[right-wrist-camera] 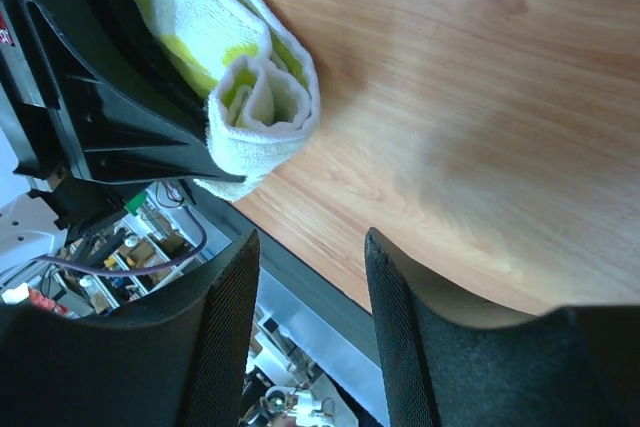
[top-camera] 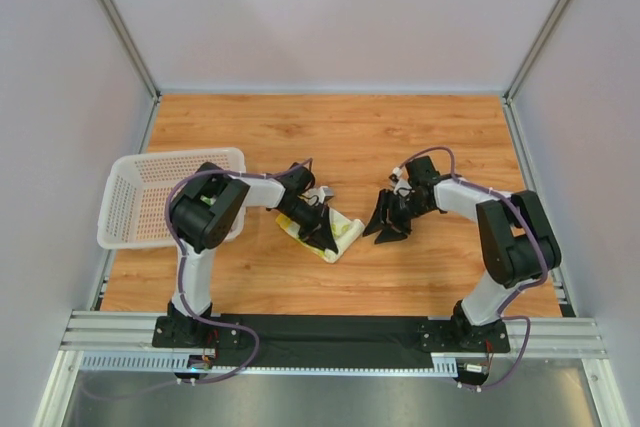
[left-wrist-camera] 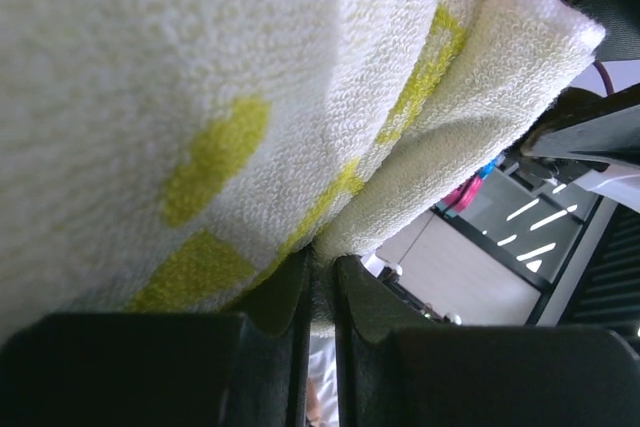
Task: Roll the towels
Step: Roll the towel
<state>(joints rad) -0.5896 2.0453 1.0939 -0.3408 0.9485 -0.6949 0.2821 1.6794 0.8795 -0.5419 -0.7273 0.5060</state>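
Near edge: metal rail [top-camera: 110,332] and black mat [top-camera: 330,342] under both arm bases; left arm [top-camera: 205,212] rises in front of the basket's right half, overlapping its right corner from above; right arm [top-camera: 510,237] elbows in from the right side.

Mid worktop [top-camera: 350,137]: left jaws down on the towel [top-camera: 345,232], pressed nearly together, pinching a folded terry edge [left-wrist-camera: 320,237] between the tips; right jaws just right of the towel, not touching it, part open, nothing between them, bare wood [right-wrist-camera: 480,97] below.

From the right wrist the left arm's black wrist body blocks the towel's far side; only one end [right-wrist-camera: 265,97] shows.

Towel: lime-yellow and white terry, lying between the two sets of jaws, a little left of centre; partly rolled, the end a loose spiral of doubled layers; close up, lime patches on white pile [left-wrist-camera: 200,97]; can't tell whether that end rests on the wood or is raised.

Left edge: white mesh basket, apart from the towel.

Far: open wood, then pale walls.
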